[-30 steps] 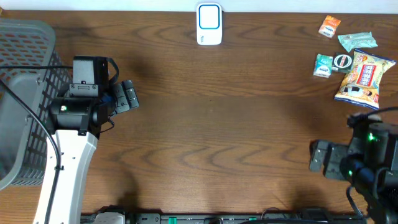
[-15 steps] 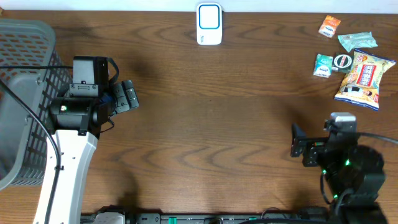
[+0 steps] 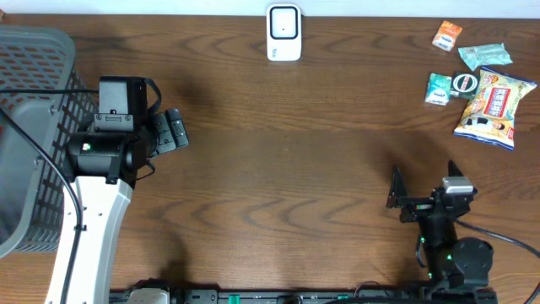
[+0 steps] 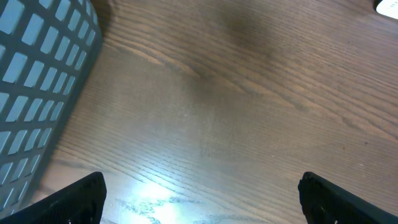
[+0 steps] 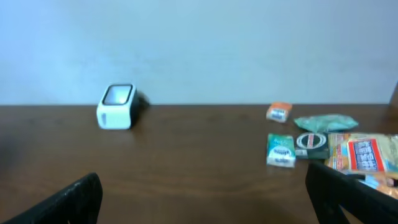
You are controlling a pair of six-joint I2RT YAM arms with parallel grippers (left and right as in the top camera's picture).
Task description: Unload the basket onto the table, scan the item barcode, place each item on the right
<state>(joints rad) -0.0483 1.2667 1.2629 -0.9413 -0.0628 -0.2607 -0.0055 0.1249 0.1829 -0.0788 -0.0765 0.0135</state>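
The white barcode scanner (image 3: 284, 32) with its black-edged window stands at the table's far edge; it also shows in the right wrist view, scanner (image 5: 117, 106). The items lie in a cluster at the far right: a snack bag (image 3: 496, 105), a teal box (image 3: 437, 89), a black packet with a white ring, a green packet (image 3: 484, 56) and an orange packet (image 3: 447, 35). My right gripper (image 3: 423, 181) is open and empty near the front right, well short of the items, facing the teal box (image 5: 280, 150) and snack bag (image 5: 367, 152). My left gripper (image 3: 173, 131) is open over bare wood.
A grey mesh basket (image 3: 34, 127) fills the left end of the table, right beside my left arm; its wall, the basket (image 4: 37, 74), shows in the left wrist view. Brown wood stretches between the two arms and up to the scanner.
My right arm has swung in from the right edge and turned, so the gripper now points toward the far edge. The left arm and all items have stayed still.
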